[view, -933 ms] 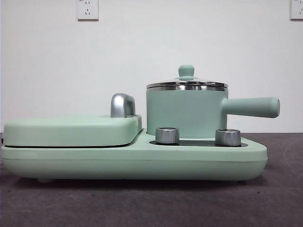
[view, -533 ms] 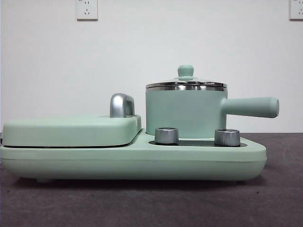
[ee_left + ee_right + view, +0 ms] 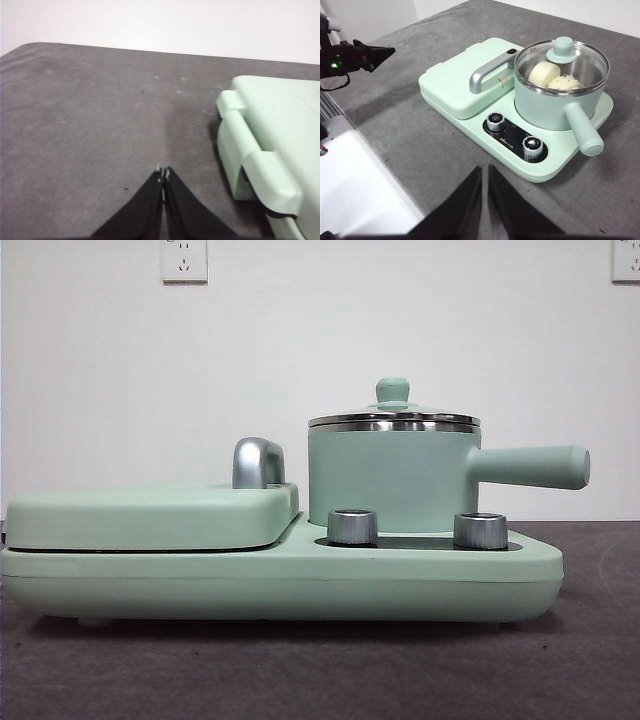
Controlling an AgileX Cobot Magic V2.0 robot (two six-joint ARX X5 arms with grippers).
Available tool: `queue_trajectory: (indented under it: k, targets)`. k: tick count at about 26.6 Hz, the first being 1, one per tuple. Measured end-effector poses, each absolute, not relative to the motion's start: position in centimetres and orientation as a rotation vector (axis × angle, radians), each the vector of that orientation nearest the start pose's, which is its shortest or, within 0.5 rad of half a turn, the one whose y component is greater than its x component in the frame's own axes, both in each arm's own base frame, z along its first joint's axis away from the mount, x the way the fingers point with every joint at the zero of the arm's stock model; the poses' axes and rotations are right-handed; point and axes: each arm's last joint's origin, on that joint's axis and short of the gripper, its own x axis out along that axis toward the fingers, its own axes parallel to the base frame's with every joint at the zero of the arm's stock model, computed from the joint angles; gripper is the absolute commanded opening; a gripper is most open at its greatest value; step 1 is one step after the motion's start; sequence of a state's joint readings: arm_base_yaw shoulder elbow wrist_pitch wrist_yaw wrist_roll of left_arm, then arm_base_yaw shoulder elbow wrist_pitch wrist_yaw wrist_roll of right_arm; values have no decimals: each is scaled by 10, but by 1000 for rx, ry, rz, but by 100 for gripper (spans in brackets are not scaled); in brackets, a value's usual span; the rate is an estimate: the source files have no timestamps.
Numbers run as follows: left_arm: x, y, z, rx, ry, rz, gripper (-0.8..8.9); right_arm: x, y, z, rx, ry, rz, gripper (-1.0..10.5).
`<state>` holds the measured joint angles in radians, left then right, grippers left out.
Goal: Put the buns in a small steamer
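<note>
Two cream-white steamed buns sit inside the small mint-green cylindrical steamer pot (image 3: 555,97), and both show through its glass lid (image 3: 562,61): the smooth rounded bun (image 3: 543,73) and, touching it, the ridged shell-like bun with green flecks (image 3: 565,82). One lid, one green knob (image 3: 392,391) on top, one steel rim, one straight side handle (image 3: 530,466) pointing away from the flat griddle side. From the front the pot's walls hide the buns completely.

The pot stands on one mint-green cooker base (image 3: 280,580), beside one flat mint-green griddle lid (image 3: 150,516) with a single curved chrome handle (image 3: 257,462). Two round chrome dials (image 3: 495,121) sit on a black panel on the base, just in front of the pot.

Two grippers, both off the cooker. The right gripper (image 3: 485,172) hangs above bare tabletop near the dial side of the base, jaws nearly together with only a thin slit between them, gripping nothing. The left gripper (image 3: 162,175) hovers over the table beside the griddle end of the base, jaw tips pressed together, carrying nothing; it also shows as a black pointed tip in the right wrist view.

The surface is a dark grey, felt-like tabletop (image 3: 320,670). Behind it runs a plain white wall with two white sockets (image 3: 184,260) at the upper corners.
</note>
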<state>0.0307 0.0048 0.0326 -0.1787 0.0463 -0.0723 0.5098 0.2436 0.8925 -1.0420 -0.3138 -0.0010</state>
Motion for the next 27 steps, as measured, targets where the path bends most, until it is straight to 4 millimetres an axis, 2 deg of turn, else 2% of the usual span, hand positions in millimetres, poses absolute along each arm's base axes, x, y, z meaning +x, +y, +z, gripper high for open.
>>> queue_trajectory:
  k: [27]
  targets:
    - [95, 2, 157, -76, 152, 0, 7, 5, 13, 327, -29, 401, 776, 20]
